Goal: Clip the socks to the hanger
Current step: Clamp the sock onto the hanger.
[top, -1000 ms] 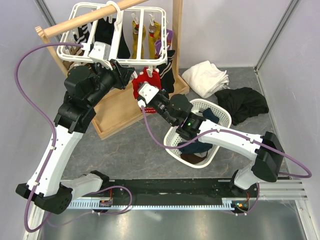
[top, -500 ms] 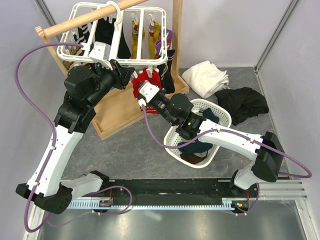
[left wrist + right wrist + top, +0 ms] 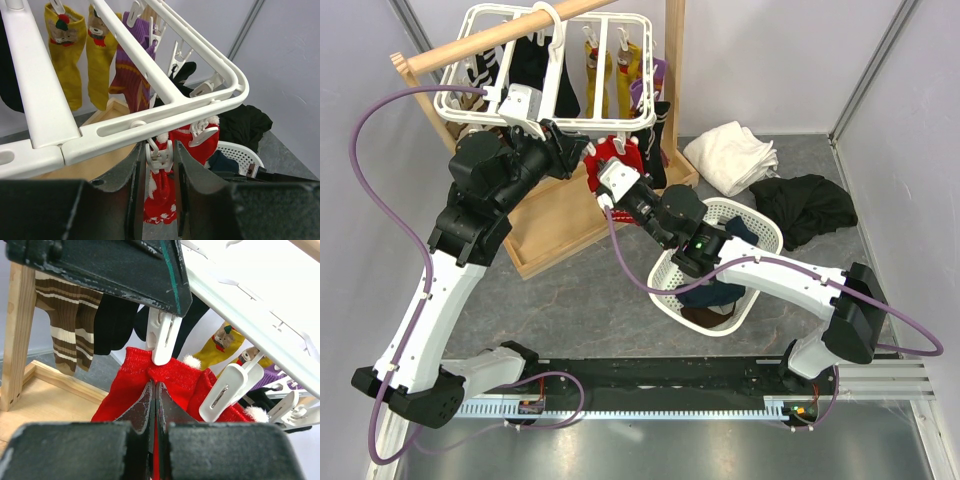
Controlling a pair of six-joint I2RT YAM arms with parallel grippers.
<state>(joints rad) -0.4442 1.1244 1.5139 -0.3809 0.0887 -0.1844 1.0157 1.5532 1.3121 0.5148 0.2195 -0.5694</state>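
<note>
Jaws first: my right gripper [image 3: 154, 390] is clenched on the red sock [image 3: 125, 390], with its top edge pinched flat between the 2 fingers. My left gripper [image 3: 157, 150] is part closed, 2 fingers pressing either side of a white clip peg [image 3: 160, 156].

That peg hangs from the hanger's [image 3: 165, 117] near rail, close to the rounded corner. In the right wrist view the peg's tip meets the sock's upper edge. I can't tell if it is biting the fabric. The rest of the sock hangs straight down below the peg.

A 2nd red sock [image 3: 220, 412] with white pompoms sits just beside it at the next peg [image 3: 225, 390].

Further along the hanger there are 2 yellow bear-face socks [image 3: 67, 55], a purple sock [image 3: 132, 65], black socks [image 3: 112, 325] and a brown striped sock [image 3: 67, 335].

The hanger hooks over the wooden stand [image 3: 500, 35].

My right arm reaches across the white lattice basket [image 3: 760, 235]. Beyond the basket, a white cloth [image 3: 730, 155] and a black garment [image 3: 810, 205] lie on the table.
</note>
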